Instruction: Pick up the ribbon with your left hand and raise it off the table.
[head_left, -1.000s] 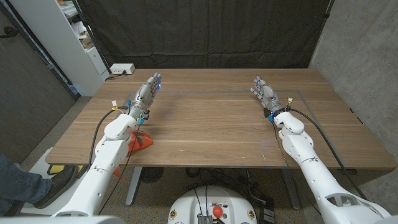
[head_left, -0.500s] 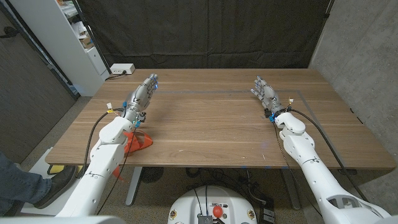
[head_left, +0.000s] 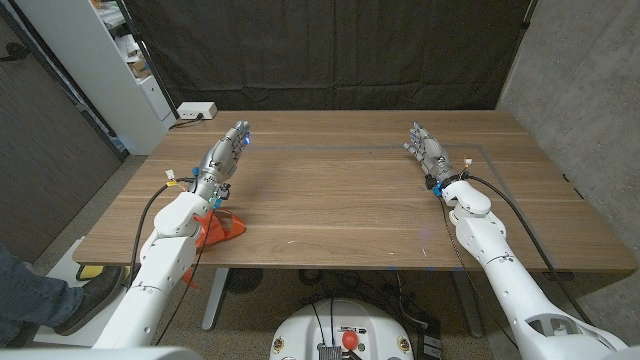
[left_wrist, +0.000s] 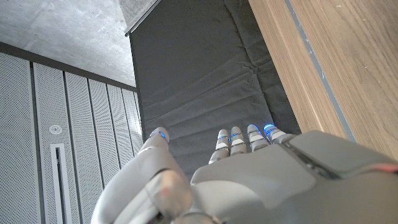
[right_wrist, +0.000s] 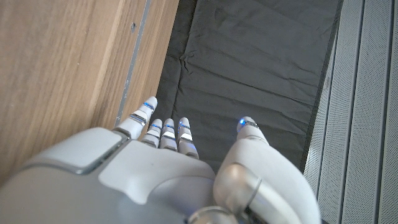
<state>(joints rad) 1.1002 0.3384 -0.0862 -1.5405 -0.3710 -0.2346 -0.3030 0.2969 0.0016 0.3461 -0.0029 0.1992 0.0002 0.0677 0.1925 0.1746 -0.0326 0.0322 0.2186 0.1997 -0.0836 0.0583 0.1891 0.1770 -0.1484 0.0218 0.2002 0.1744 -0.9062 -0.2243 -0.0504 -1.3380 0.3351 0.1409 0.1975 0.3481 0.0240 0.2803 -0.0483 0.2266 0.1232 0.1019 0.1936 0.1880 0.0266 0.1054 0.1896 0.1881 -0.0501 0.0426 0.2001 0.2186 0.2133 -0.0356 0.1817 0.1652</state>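
The ribbon (head_left: 222, 228), orange-red, is lying at the table's (head_left: 340, 200) near left edge, partly hidden by the left forearm, and it is not being held. The left hand (head_left: 226, 152) is being kept beyond the ribbon, well apart from it, with fingers (left_wrist: 239, 138) stretched out and apart and nothing in them. The right hand (head_left: 424, 146) is held above the far right part of the table, also with fingers (right_wrist: 163, 132) extended and spread, holding nothing. A black curtain (head_left: 330, 50) is hanging behind the table, and a white power strip (head_left: 196, 111) is seen at the far left corner.
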